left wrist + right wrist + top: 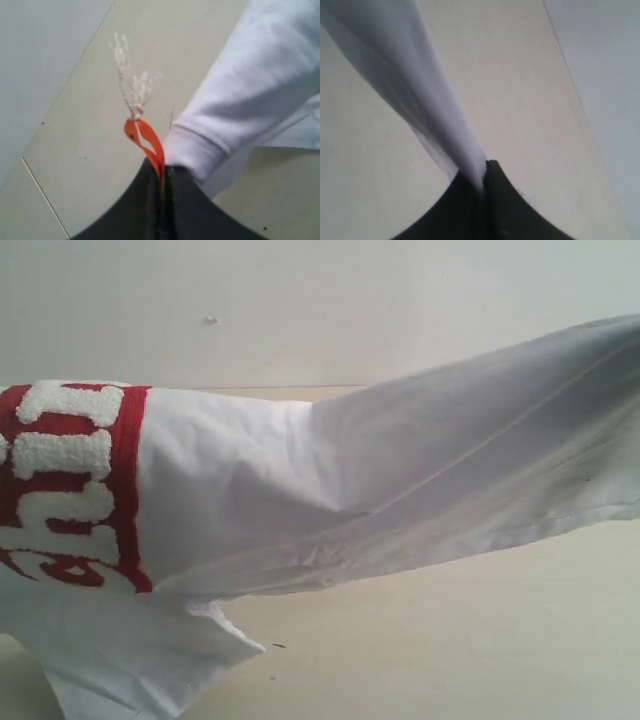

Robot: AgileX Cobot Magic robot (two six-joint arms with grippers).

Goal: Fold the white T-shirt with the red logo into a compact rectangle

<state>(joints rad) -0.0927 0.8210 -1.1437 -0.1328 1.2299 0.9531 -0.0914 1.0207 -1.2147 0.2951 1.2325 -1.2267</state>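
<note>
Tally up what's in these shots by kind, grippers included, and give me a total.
White T-shirt: 1
Orange tag: 1
Frayed string: 1
Grippers: 2, left gripper and right gripper
Total: 5

The shirt (330,490) hung stretched across the middle of the exterior frame and barred your way there; you had open table (460,650) under it at lower right.

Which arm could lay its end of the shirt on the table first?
Probably either: the left pincer grips the T-shirt by its orange tag; the right pincer holds its end about as high.
</note>
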